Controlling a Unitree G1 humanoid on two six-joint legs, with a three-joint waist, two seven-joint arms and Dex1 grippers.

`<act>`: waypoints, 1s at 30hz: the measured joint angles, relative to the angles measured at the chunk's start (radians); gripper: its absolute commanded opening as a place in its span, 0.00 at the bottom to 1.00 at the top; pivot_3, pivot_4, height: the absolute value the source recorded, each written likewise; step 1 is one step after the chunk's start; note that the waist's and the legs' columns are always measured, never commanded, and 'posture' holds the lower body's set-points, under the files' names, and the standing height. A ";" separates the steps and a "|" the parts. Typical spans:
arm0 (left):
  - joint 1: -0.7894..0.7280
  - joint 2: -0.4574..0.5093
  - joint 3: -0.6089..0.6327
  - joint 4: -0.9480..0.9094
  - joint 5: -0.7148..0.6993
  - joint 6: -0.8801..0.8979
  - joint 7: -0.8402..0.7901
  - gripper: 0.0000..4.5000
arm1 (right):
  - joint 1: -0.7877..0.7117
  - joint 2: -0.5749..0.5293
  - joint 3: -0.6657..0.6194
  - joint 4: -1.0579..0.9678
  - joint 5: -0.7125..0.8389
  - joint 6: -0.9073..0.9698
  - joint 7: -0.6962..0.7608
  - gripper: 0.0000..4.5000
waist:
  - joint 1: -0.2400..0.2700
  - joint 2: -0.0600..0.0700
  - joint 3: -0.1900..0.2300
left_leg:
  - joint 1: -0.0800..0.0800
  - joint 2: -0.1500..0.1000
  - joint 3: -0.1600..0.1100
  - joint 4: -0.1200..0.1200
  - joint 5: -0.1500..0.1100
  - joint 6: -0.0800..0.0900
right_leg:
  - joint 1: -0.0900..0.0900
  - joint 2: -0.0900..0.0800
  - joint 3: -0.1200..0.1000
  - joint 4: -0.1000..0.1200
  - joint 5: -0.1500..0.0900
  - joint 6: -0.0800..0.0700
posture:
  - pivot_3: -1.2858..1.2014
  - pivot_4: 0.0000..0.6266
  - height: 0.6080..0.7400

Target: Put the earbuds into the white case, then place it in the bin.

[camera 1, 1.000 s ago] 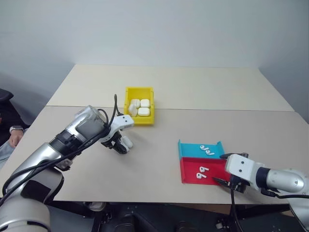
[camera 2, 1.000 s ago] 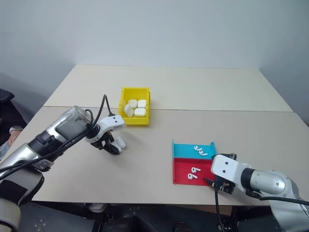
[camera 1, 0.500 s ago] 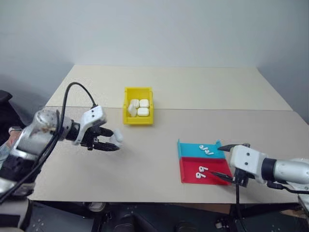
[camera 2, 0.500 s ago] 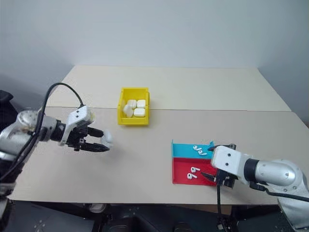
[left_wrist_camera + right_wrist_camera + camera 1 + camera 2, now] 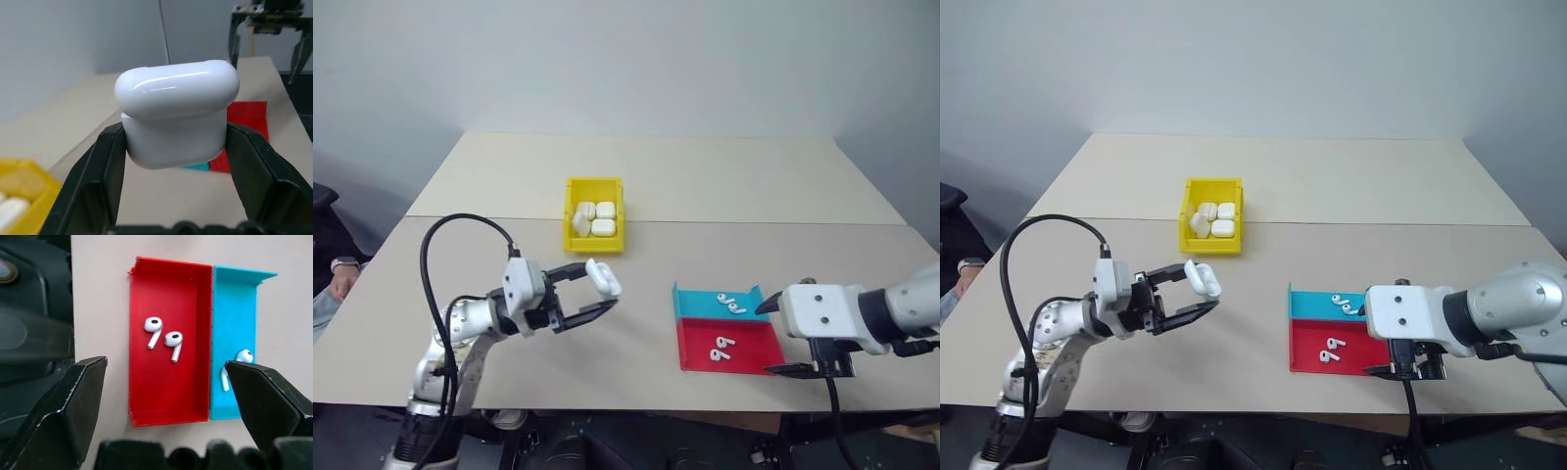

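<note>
My left gripper (image 5: 602, 286) is shut on the white case (image 5: 603, 278), held above the table and pointing toward the tray. In the left wrist view the case (image 5: 176, 112) sits between both black fingers (image 5: 105, 166) with its lid up. The earbuds lie in the tray: two in the red half (image 5: 722, 348) and two in the teal half (image 5: 730, 304). My right gripper (image 5: 771, 338) hangs open above the tray's right end, holding nothing. In the right wrist view (image 5: 168, 396) its fingers straddle the red-half earbuds (image 5: 164, 339). The yellow bin (image 5: 595, 244) stands behind, mid-table.
Several white cases lie in the bin. The tray, red (image 5: 754, 338) and teal (image 5: 695, 305), sits near the table's front edge on the right. A person's hand (image 5: 342, 276) rests at the far left edge.
My left gripper has lifted the white case off the table, drawn back and swung round to point right. My right gripper has risen above the tray's end.
</note>
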 measured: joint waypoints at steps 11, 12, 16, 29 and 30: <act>0.084 -0.066 -0.097 0.010 0.036 -0.206 0.008 0.62 | -0.217 0.115 0.342 0.079 -0.233 0.013 0.004 0.63 | -0.009 0.000 0.000 | 0.000 0.000 0.000 0.000 0.000 0.000 | -0.001 0.000 0.000 0.000 0.000 0.000 | 0.52 0.24 1.00; 0.084 -0.065 -0.101 0.015 0.051 -0.216 0.010 0.62 | -0.231 0.123 0.358 0.081 -0.247 0.025 0.006 0.63 | -0.009 0.001 0.000 | 0.000 0.000 0.000 0.000 0.000 0.000 | -0.001 0.000 0.000 0.000 0.000 0.000 | 0.52 0.24 1.00; 0.087 -0.054 -0.121 0.058 0.077 -0.268 0.009 0.62 | -0.293 0.173 0.415 0.090 -0.285 0.079 0.017 0.63 | -0.011 0.001 0.000 | 0.000 0.000 0.000 0.000 0.000 0.000 | -0.001 0.000 0.000 0.000 0.000 0.000 | 0.52 0.24 1.00; 0.134 -0.041 -0.176 0.031 0.109 -0.292 0.095 0.62 | -0.310 0.256 0.498 0.047 -0.335 0.192 0.014 0.44 | -0.010 0.001 0.000 | 0.000 0.000 0.000 -0.001 0.000 0.000 | -0.001 0.000 0.000 0.000 0.000 0.000 | 0.52 0.24 1.00; 0.135 -0.037 -0.180 0.030 0.114 -0.290 0.102 0.62 | -0.317 0.263 0.505 0.047 -0.341 0.197 0.012 0.44 | -0.011 0.001 0.000 | 0.000 0.000 0.000 -0.001 0.000 0.000 | -0.001 0.000 0.000 0.000 0.000 0.000 | 0.52 0.24 1.00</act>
